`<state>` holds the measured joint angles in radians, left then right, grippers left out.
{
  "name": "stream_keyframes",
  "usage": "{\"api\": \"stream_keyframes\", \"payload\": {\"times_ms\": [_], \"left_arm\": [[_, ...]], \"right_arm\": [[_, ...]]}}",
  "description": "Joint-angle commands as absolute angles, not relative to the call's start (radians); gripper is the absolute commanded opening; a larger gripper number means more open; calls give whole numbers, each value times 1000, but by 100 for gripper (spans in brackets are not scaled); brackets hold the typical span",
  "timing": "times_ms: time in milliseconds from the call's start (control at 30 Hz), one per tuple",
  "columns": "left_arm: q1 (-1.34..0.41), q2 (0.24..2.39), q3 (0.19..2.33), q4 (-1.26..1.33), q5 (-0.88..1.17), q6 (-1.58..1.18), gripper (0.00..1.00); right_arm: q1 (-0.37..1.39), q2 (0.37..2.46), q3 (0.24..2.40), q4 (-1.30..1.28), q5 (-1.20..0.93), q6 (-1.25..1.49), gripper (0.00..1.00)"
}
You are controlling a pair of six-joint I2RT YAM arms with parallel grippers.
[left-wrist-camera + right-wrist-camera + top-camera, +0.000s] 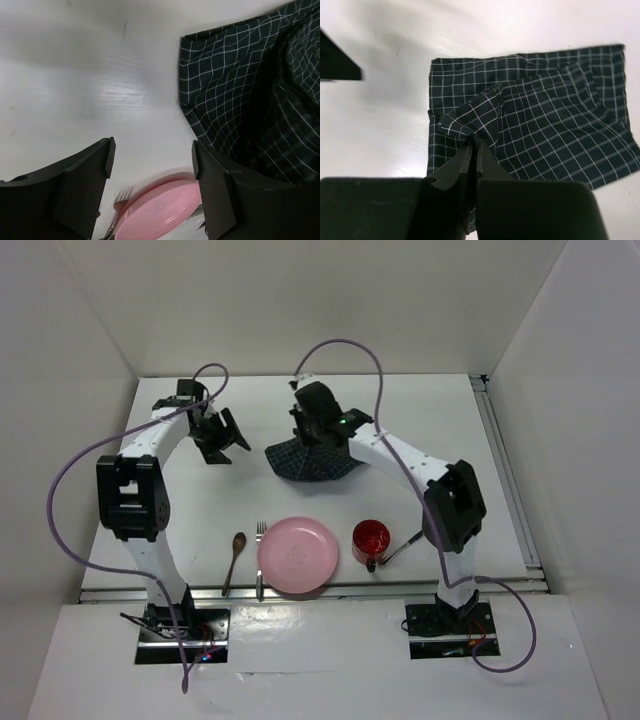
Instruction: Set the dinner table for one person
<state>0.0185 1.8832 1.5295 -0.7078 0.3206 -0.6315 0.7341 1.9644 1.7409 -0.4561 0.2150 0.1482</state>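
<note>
White dinner table (450,420) underlies right hand (474,143) pinching checked placemat (545,120), left hand (152,150) spread.

From above and behind the arm bases (175,630), my top camera looks down on the whole table (440,415). My left wrist camera skims low over it, close to the checked cloth (240,90) and pink plate (160,210); my right one stares down on that cloth from close range.
</note>
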Motion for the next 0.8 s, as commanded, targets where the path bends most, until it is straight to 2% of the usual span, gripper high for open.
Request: {"api": "stream_keyframes", "payload": {"times_ms": [0,133,233,367,667,700,767], "left_arm": [[-6,1975,1612,-693,422,-626,80],[-76,2115,1722,-716,400,-626,81],[-103,2180,1746,-726,338,-649,78],[-127,2218,1755,-704,299,-712,70],[-176,2262,1747,-655,249,-771,68],[-176,2276,1759,-655,261,-772,47],[-176,2301,1779,-637,303,-784,17]], "right_arm": [[707,1882,1642,-420,108,259,0],[652,1815,1559,-385,61,336,0],[643,1790,1522,-385,52,357,0],[634,1747,1473,-394,43,383,0],[615,1658,1394,-394,43,420,0],[615,1658,1394,-394,52,420,0],[594,1635,1385,-405,52,431,0]]}}
